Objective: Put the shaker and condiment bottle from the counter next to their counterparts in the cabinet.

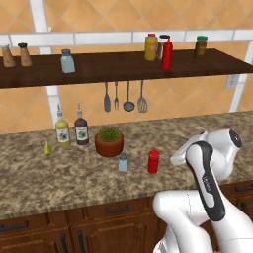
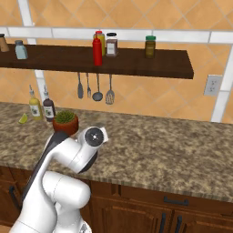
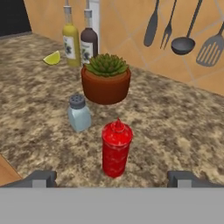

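Condiment bottle: the short red squeeze bottle (image 3: 116, 148) stands upright on the counter (image 1: 59, 178), in the hand view centred just above and between the two fingertips, touching neither.
Shaker: the pale blue-grey shaker (image 3: 79, 113) stands upright just left of the condiment bottle, a small gap between them, in front of the potted succulent (image 3: 106, 78).
Gripper: the gripper (image 3: 112, 178) is spread wide, jaws apart with nothing between them; its dark fingertips (image 3: 41, 178) show at the bottom corners of the hand view.
Arm: the white arm (image 1: 207, 183) is folded low at the counter's front edge, right of both task items.
Cabinet: the dark wooden shelf (image 1: 118, 64) runs along the orange tiles above the counter.
Counterparts: a matching shaker (image 1: 67, 61) stands toward the shelf's left; a taller red bottle (image 1: 167, 55) stands further right, beside a yellow bottle (image 1: 151, 47).
Other shelf items: two brown wooden shakers (image 1: 15, 55) at the far left, a dark jar (image 1: 200, 47) at the right.
Back of counter: an oil bottle (image 3: 71, 41) and a dark bottle (image 3: 89, 43) side by side, a lime wedge (image 3: 52, 57) to their left.
Wall: four utensils (image 1: 124, 97) hang under the shelf.
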Tool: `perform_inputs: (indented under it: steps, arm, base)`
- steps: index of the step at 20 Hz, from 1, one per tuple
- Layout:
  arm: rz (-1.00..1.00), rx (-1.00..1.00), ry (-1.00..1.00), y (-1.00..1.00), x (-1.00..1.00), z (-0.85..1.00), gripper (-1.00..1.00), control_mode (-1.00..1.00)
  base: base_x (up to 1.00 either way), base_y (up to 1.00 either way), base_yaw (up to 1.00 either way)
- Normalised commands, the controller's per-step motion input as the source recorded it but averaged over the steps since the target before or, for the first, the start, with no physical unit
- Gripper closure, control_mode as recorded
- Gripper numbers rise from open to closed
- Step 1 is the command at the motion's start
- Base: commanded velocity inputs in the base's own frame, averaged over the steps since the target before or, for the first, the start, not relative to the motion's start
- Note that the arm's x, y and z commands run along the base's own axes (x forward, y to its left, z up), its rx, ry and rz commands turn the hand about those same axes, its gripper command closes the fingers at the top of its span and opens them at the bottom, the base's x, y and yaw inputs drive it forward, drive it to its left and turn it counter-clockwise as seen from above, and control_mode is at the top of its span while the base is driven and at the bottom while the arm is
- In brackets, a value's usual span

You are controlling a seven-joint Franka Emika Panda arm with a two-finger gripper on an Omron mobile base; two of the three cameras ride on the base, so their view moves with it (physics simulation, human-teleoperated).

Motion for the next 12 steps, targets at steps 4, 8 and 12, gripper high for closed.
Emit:
perform_inputs:
  steps: [4, 8, 12]
  arm:
    - [0.00, 0.02, -0.04, 0.00, 0.08, -0.17, -1.00, -1.00]
    - [0.00, 0.02, -0.05, 0.00, 0.14, -0.19, -1.00, -1.00]
    - [0.00, 0.00, 0.00, 0.07, 0.24, -0.33, -1.00, -1.00]
  base:
    - [0.00, 0.00, 0.00]
    - [0.00, 0.00, 0.00]
    - [0.00, 0.00, 0.00]
